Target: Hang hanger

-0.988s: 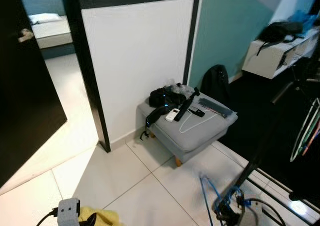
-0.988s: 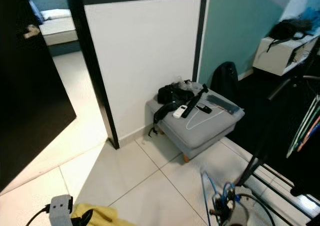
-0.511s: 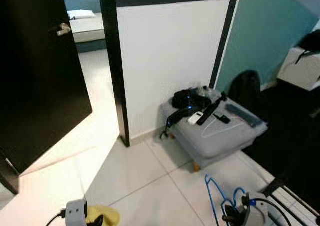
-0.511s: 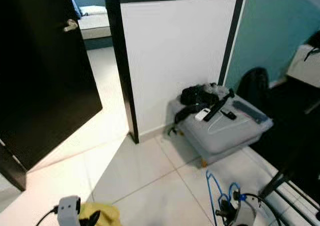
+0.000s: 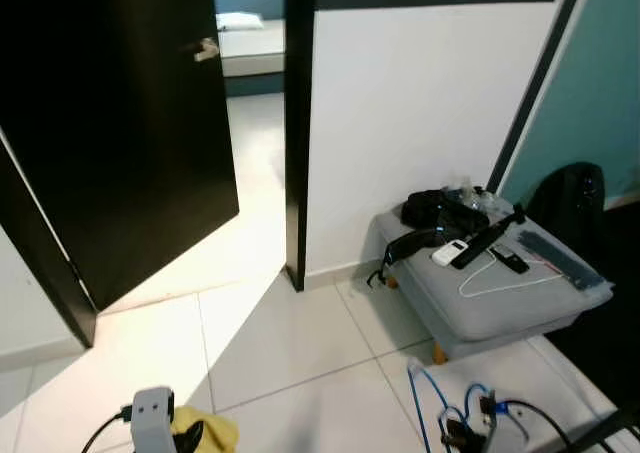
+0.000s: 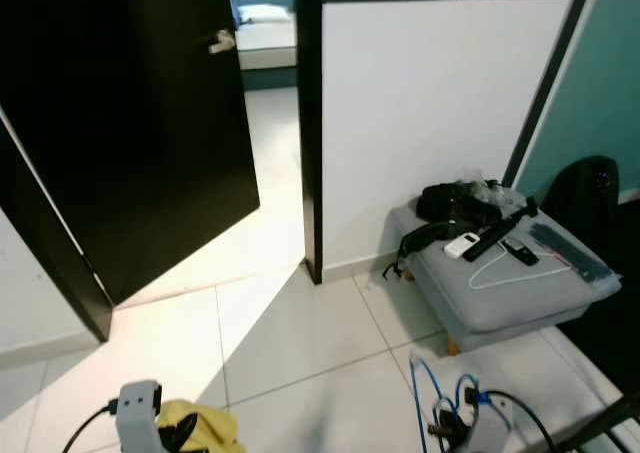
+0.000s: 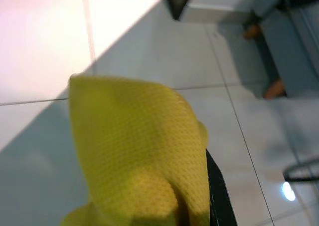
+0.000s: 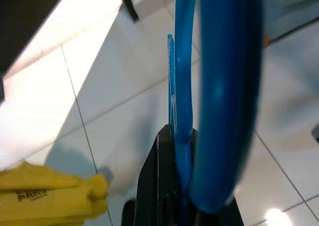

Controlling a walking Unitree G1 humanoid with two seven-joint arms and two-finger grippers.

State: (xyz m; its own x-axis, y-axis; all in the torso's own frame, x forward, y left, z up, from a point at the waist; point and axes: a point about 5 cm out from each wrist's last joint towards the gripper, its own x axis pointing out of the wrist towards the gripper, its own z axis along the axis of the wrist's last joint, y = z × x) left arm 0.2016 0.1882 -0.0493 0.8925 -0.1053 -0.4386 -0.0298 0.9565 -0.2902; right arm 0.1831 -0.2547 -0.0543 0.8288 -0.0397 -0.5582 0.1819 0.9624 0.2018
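Right wrist view has the right gripper (image 8: 172, 186) clamped on a blue hanger (image 8: 219, 86), the plastic running up between the black fingers (image 8: 157, 186) and out past them over white floor tiles (image 8: 124, 111). From the head, that hanger (image 5: 425, 413) shows low on the robot's right, close in, above the floor (image 5: 300, 353). Low on the left, the left gripper (image 7: 199, 206) holds a yellow cloth (image 7: 139, 151); the fabric wraps over the fingers, so whether they are pressed together or apart cannot be told. The same cloth (image 5: 205, 435) hangs beside a grey wrist unit (image 5: 150, 413) in the left eye view.

Farther ahead to the right stands a grey ottoman (image 5: 500, 293) on short wooden legs, against a white wall (image 5: 420, 103). On it lie a white wire hanger (image 5: 500, 281), a white remote (image 5: 448, 253), a black bag (image 5: 430, 213) with a strap hanging over the edge, and a long dark stick (image 5: 490, 241). A black backpack (image 5: 570, 198) leans behind it by a teal wall (image 5: 600, 93).

To the left a black door (image 5: 120, 123) stands open, its handle (image 5: 205, 49) pale. Through the doorway, farthest off, a bed (image 5: 245, 43) shows.
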